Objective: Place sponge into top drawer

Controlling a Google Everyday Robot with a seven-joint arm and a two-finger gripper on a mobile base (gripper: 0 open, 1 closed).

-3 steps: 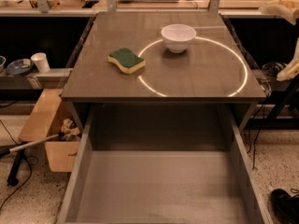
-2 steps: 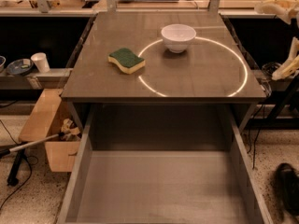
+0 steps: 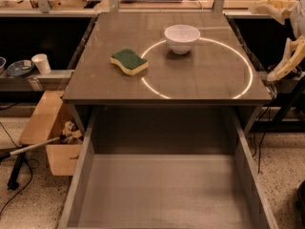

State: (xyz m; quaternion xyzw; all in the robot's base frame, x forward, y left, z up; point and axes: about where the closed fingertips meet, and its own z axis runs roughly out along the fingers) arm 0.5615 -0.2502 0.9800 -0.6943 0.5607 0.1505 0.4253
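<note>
The sponge [image 3: 129, 61] lies left on the worktop [image 3: 205, 82], well apart from the pincer [image 3: 302, 197], a pale shape at the upper right edge; it is open.

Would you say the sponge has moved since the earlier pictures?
No; the sponge still lies left of the bowl. The gripper shows at the upper right edge.

The brown rectangular table [image 3: 205, 87] carried a white round ceramic bowl [image 3: 181, 37]. A wavy sponge [image 3: 129, 61], green over yellow foam, lay left of the bowl, nearer the front edge. The gripper [image 3: 301, 199] sat far right of the bowl, off the table.
</note>
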